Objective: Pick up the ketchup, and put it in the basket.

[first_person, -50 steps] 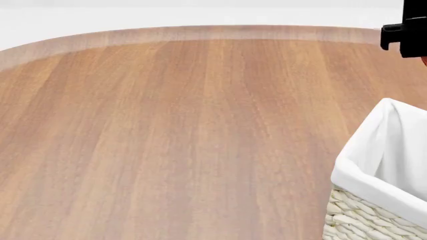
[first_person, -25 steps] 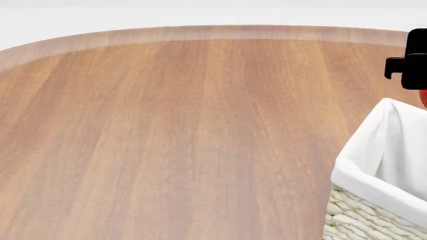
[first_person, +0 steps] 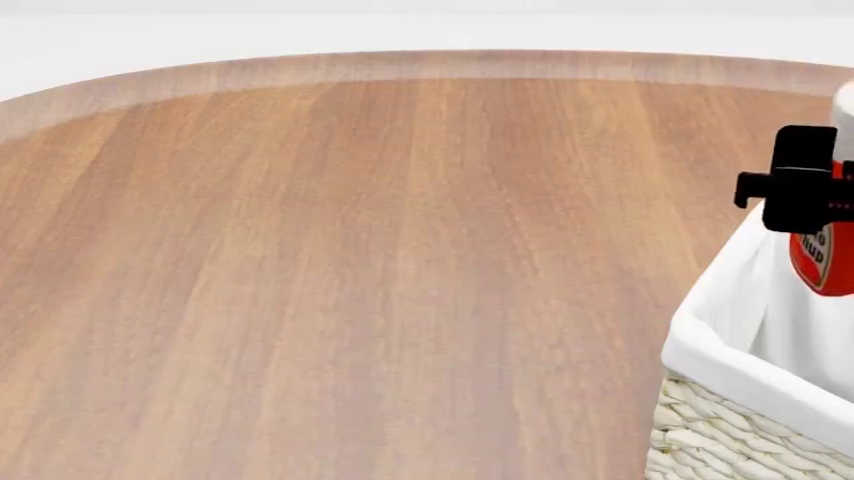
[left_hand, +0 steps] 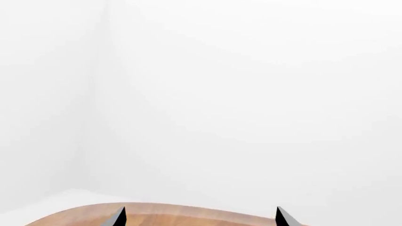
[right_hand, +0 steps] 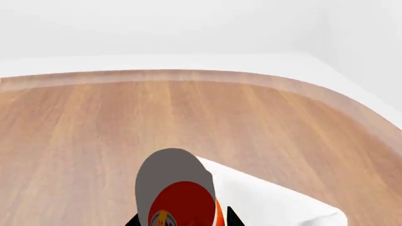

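A: Where's the ketchup bottle [first_person: 829, 262] right now?

B: At the right edge of the head view, held up in the air by the right claw [first_person: 805, 192]. Its red body and part of the label hang in front of the white cloth lining, above the basket [first_person: 747, 330] opening. The white cap shows just above the claw, cut off by the frame edge.

A: So the claw is clenched on it?

B: Yes, the black fingers are clamped on the bottle's upper body. In the right wrist view the bottle [right_hand: 179, 193] is seen from the cap end, sitting between the two dark finger tips at the bottom edge, with a corner of the basket's white lining [right_hand: 270, 197] just behind it.

A: Is the bottle touching the basket?

B: I can't tell from these angles. It overlaps the lining in the head view, nothing more certain.

A: And the left claw [left_hand: 199, 217]?

B: Only its two black tips show in the left wrist view, spread well apart with nothing between them, above the edge of the wooden bench [left_hand: 188, 215]. It doesn't appear in the head view.

A: The bench?

B: Brown wood grain with a rounded far edge [first_person: 374, 250]; the basket stands on it at the near right.
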Available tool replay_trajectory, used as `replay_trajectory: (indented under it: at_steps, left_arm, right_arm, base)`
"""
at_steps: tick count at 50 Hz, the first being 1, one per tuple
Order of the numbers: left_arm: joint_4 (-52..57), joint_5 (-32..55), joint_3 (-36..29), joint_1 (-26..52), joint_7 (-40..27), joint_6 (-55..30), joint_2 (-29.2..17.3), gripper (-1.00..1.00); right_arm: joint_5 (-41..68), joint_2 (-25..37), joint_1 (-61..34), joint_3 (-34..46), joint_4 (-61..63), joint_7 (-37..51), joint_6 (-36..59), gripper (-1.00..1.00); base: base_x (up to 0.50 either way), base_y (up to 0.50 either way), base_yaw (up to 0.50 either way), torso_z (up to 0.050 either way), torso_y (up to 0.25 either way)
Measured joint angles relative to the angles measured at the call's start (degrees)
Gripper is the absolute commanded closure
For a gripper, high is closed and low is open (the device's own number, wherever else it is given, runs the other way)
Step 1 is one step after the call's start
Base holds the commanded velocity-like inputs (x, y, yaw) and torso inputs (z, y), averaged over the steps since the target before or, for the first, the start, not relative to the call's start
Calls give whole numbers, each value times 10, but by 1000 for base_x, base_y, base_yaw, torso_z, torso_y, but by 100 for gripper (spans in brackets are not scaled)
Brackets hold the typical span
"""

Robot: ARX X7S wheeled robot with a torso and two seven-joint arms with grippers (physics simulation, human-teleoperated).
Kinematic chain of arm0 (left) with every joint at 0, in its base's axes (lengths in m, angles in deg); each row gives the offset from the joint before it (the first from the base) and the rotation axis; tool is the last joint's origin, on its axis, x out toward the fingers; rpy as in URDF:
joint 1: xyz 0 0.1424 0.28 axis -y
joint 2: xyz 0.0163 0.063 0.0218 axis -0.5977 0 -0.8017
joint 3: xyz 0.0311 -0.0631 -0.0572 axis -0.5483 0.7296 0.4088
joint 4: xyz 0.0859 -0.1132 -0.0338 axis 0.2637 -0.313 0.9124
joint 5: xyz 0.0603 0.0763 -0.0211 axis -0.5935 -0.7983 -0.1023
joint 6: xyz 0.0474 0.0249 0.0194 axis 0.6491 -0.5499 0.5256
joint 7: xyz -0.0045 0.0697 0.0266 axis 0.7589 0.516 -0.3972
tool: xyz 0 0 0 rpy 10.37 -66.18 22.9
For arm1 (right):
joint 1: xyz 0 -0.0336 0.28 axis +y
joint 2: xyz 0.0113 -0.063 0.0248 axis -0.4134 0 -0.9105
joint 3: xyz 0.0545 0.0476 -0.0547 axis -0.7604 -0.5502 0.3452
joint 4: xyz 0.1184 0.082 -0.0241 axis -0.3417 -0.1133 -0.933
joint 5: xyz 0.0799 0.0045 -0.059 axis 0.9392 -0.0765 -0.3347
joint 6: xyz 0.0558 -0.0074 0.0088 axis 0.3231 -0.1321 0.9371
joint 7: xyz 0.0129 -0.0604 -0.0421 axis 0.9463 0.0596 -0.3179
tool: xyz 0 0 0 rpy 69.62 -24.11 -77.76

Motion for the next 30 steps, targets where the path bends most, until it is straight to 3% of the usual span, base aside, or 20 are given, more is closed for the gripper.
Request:
replay_trajectory:
  at_steps: [30]
  left_arm:
    - [13,1,8,-25,-2,19,-3,-100]
  right_arm:
    - [-44,-22,-12,26,-118,-39,-26,100]
  base:
    - [0,0,0,0,0]
